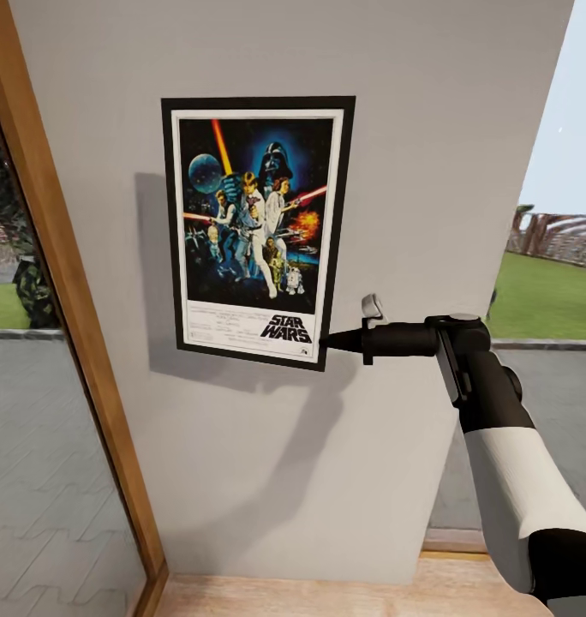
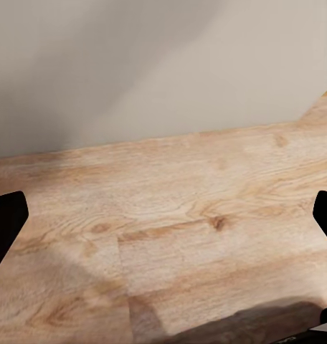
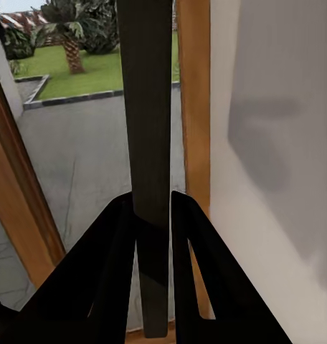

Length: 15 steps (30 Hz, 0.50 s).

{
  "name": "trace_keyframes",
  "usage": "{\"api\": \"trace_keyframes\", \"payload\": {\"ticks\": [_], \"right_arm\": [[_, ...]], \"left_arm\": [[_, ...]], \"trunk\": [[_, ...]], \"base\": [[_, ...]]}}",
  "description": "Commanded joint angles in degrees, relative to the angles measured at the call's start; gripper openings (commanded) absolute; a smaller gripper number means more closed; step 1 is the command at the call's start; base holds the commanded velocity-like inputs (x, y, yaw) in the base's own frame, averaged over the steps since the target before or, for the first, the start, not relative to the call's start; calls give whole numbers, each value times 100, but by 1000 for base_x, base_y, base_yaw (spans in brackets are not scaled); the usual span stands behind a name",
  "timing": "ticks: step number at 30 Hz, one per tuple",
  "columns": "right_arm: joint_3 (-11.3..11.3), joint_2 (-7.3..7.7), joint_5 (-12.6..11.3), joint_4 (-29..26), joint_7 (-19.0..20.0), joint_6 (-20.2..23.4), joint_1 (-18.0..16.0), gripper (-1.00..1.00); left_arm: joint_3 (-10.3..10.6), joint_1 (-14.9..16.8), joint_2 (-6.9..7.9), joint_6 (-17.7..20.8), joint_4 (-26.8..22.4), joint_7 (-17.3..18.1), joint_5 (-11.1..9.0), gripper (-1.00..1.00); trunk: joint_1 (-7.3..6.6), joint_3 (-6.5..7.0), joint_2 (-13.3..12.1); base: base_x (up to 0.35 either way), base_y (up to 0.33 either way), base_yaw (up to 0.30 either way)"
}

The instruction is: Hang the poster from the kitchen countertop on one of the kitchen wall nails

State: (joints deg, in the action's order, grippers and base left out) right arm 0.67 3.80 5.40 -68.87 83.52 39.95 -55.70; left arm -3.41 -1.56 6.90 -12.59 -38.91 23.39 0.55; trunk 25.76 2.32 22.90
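The Star Wars poster (image 1: 257,230) stands upright a little in front of the pale grey wall (image 1: 430,154), casting a shadow to its left. My right gripper (image 1: 329,341) is shut on the poster's lower right edge, coming in from the right. In the right wrist view the poster (image 3: 145,107) is seen edge-on as a dark strip pinched between the two black fingers (image 3: 106,258) of my right gripper (image 3: 153,208). My left gripper (image 2: 163,215) is open, its tips far apart over the wood floor (image 2: 178,215). No wall nail can be made out, and the kitchen countertop is out of view.
A tall wood-framed window (image 1: 66,283) borders the wall on the left, with paving and grass outside. The wall ends on the right at another glazed opening (image 1: 550,257). Light wood flooring (image 1: 327,596) runs along the wall's foot.
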Motion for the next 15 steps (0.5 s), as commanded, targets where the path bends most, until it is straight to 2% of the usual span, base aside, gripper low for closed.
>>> {"api": "trace_keyframes", "payload": {"ticks": [1,7,15], "right_arm": [[9,-2,41,-4,51,74,-2,-100],[12,-2,40,-7,51,80,-2,-100],[12,-2,40,-13,51,78,-2,-100]], "left_arm": [[-20,-2,-1,-6,-5,34,6,100],[-20,-2,-1,-6,-6,36,6,100],[-20,-2,4,-6,-3,34,6,100]], "trunk": [[3,-1,2],[3,-1,2],[3,-1,2]], "base": [[82,0,0],[133,0,0],[19,0,0]]}}
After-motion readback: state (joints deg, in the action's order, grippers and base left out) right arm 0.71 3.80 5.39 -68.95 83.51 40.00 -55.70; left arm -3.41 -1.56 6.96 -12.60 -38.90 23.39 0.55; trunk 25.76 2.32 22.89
